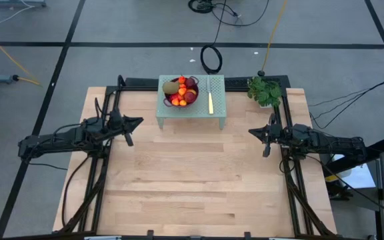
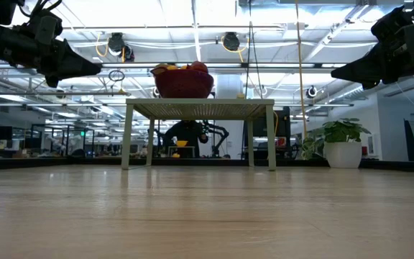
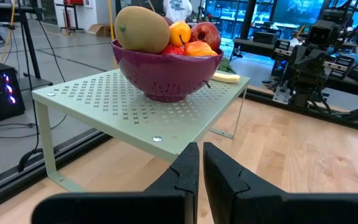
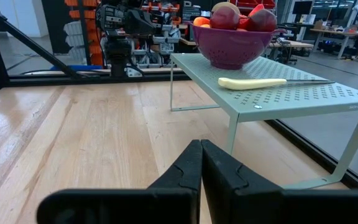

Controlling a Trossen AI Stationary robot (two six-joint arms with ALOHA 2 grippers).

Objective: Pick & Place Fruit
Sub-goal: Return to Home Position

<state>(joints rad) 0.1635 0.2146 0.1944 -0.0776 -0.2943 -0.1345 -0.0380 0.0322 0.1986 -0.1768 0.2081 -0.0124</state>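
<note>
Heaping the purple bowl (image 3: 166, 78) on the shelf (image 3: 104, 106), upper centre in the high view, is fruit (image 3: 143, 28); left gripper (image 3: 200, 149) and right gripper (image 4: 201, 146) are clenched, empty.

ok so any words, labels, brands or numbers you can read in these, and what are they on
Nothing here can be read as text.
Shelf: a small marking on its front edge in the right wrist view, too small to read.
Purple bowl, knife, fruit: no lettering visible.
Screens in the room behind: blurred, unreadable.
</note>
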